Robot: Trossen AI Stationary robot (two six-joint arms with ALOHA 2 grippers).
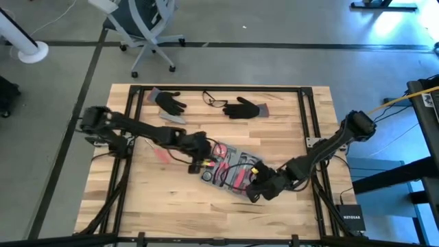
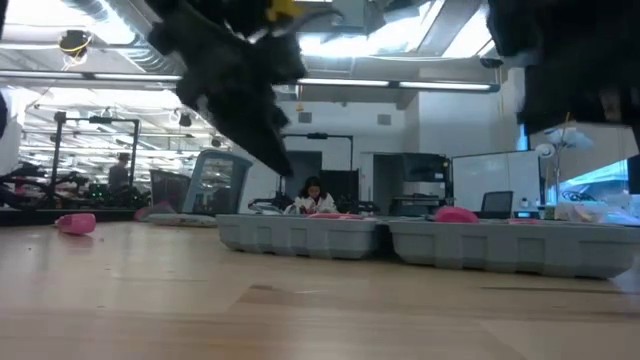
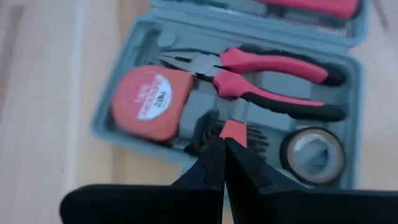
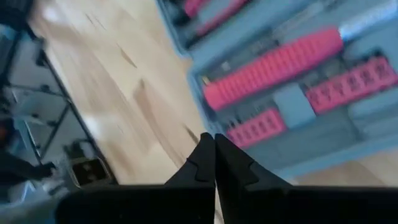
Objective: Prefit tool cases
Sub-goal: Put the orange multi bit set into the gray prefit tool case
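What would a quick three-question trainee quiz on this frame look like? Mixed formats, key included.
1. True or false: the tool case lies open on the table.
2. Which sits in the case beside the pliers? A) tape measure B) hammer C) safety glasses
3. How do the fingers of the left gripper and right gripper stand?

Key: 1 true; 2 A; 3 both shut, holding nothing.
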